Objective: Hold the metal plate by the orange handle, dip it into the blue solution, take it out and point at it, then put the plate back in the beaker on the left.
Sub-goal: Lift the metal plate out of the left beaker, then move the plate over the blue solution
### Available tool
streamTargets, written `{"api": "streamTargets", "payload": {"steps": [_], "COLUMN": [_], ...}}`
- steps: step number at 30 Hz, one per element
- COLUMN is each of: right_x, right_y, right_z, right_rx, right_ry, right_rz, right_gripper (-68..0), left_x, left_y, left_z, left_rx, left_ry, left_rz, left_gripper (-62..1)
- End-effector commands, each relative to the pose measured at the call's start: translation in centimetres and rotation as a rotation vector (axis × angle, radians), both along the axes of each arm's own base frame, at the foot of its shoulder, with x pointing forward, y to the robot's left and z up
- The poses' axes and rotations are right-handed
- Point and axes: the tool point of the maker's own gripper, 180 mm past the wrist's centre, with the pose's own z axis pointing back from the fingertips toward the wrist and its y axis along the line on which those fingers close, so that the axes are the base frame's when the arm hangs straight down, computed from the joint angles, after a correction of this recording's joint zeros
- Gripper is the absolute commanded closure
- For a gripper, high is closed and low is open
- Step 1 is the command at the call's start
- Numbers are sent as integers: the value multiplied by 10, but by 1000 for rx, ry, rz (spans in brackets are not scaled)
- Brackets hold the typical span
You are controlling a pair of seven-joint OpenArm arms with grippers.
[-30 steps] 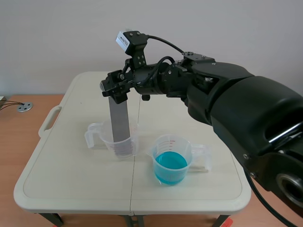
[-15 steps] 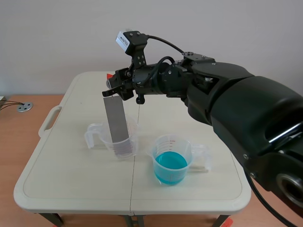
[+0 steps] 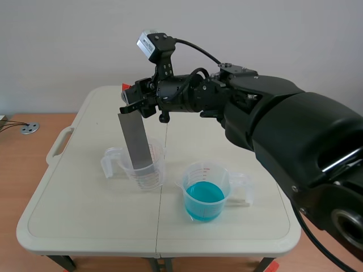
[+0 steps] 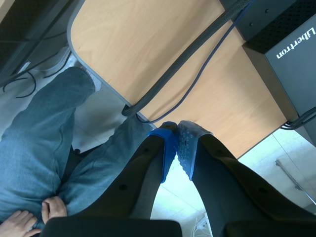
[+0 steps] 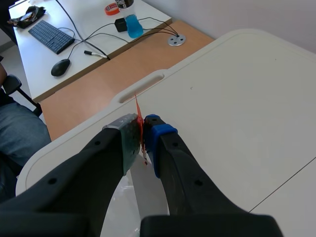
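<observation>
Your right gripper's [image 3: 131, 102] jaws are clamping narrowly on the orange handle [image 5: 138, 114] of the metal plate [image 3: 135, 140], the thin orange tab pressed between the two pads. The arm is reaching in from the right across the far half of the table [image 3: 85, 209], holding the handle high above the left beaker [image 3: 152, 175]. The plate is hanging tilted, its top leaning toward the table's left side and its lower end sitting inside the clear left beaker. You are seeing the second beaker [image 3: 224, 170] standing just to the right and nearer the robot, with the blue solution [image 3: 204, 194] filling its lower part; the plate is well apart from it.

Your left gripper's [image 4: 177, 129] jaws are closing on nothing, the blue pad and the grey one [image 4: 169, 148] meeting tip to tip. It is pointing at a wooden desk [image 4: 148, 44], with a person's jeans-clad leg [image 4: 34, 143] beside it.

A keyboard [image 5: 51, 35] and a mouse [image 5: 60, 67] are lying on a desk beyond the table.
</observation>
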Motion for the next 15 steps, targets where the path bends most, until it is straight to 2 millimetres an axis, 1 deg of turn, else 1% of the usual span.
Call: {"api": "streamTargets", "payload": {"steps": [1,8,15], "right_x": [3,-13,-31], "right_y": [7,12,20], "right_z": [27,28,36], "right_rx": [53,83,84], "right_ry": [-56,-65,-116], "right_rz": [23,44,76], "right_gripper": [-15,-15,-15], "left_x": [0,0,0], "left_y": [-2,-2,-2], "left_z": [2,2,2], "left_rx": [-7,-7,-7], "left_ry": [-1,-1,-1], "left_rz": [4,4,4], "left_gripper": [-34,-34,-34]}}
